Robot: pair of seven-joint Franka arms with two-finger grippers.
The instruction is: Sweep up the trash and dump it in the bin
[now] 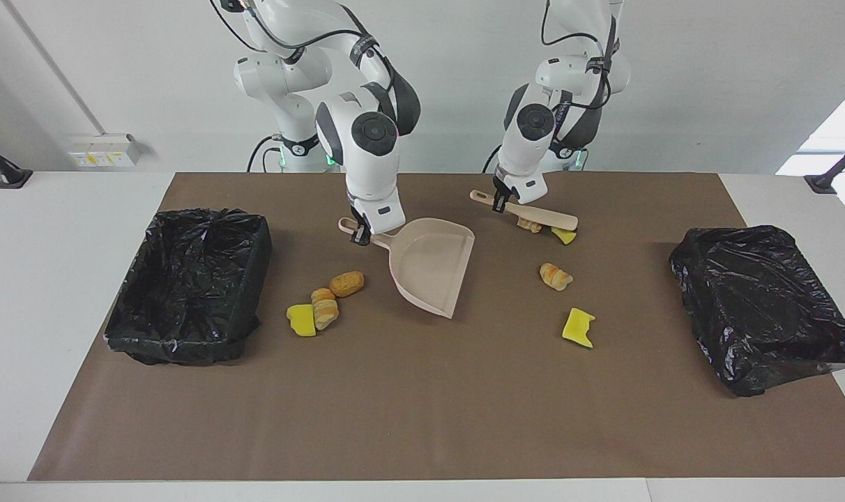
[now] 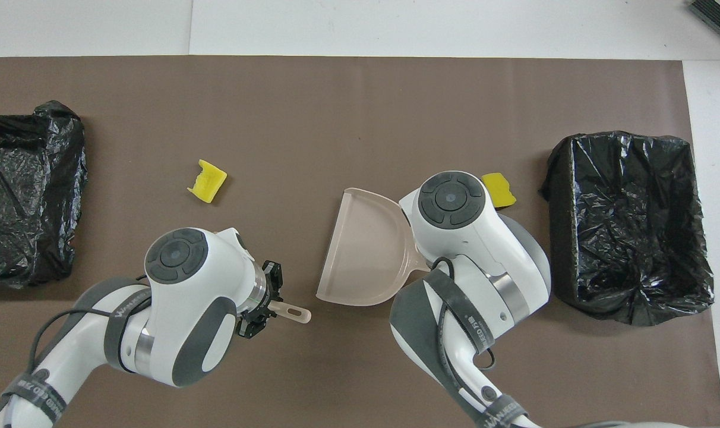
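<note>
My right pincer (image 1: 362, 236) grips the stiff dustpan (image 1: 431, 270) by its handle, my left pincer (image 1: 500, 201) the brush (image 1: 534, 215); the trash (image 1: 322, 308) looks light.

- Desk (image 1: 60, 293): white top, covered across its middle by a brown mat (image 1: 422, 418).
- Wall (image 1: 708, 84): plain, pale grey-white.
- Socket box (image 1: 105, 150): mounted on the wall just above desk level.
- Window (image 1: 830, 136): bright daylight at the desk's end.

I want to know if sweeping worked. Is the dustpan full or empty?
Empty. The dustpan shows only its bare pink inside, and the trash lies on the brown mat.
</note>
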